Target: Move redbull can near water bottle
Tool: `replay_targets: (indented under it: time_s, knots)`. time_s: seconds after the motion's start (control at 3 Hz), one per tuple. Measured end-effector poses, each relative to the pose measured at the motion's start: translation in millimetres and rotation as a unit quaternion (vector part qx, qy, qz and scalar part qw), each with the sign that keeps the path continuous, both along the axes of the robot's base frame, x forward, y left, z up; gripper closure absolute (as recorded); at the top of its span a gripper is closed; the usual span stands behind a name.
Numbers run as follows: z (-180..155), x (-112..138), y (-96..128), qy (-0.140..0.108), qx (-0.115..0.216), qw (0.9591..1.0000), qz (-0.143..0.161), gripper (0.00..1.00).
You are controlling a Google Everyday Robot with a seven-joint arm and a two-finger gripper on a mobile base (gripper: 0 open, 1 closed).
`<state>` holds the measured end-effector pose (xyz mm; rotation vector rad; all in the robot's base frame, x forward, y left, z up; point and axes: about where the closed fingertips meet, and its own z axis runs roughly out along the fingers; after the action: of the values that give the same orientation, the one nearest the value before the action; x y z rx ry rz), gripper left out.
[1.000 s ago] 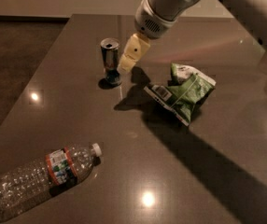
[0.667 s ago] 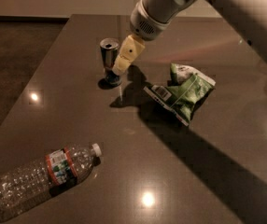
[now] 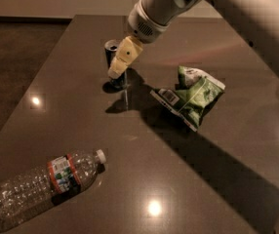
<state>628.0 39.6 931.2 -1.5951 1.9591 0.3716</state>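
Observation:
The redbull can (image 3: 110,51) stands upright on the dark table (image 3: 188,179), at the far middle-left. My gripper (image 3: 118,68) comes down from the upper right on its white arm and sits right against the can's right side, covering part of it. The water bottle (image 3: 47,184) lies on its side at the near left corner, white cap pointing right, well apart from the can.
A green and white snack bag (image 3: 193,99) lies to the right of the can. The table's left edge runs close to the bottle, with dark floor beyond. The arm's shadow crosses the table's right half.
The gripper has moved left and slightly down, from beside the can to overlapping its right side. The can, bottle and bag have not moved.

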Motion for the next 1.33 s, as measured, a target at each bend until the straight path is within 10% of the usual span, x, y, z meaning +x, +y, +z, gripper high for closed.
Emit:
replay_targets:
  time_s: [0.33,1.33]
  knots:
    - [-0.5,-1.1,18.4,0.007,0.012,0.9997,0.021,0.0]
    - [2.9,3.1,27.9,0.008,0.015,0.999,0.041,0.64]
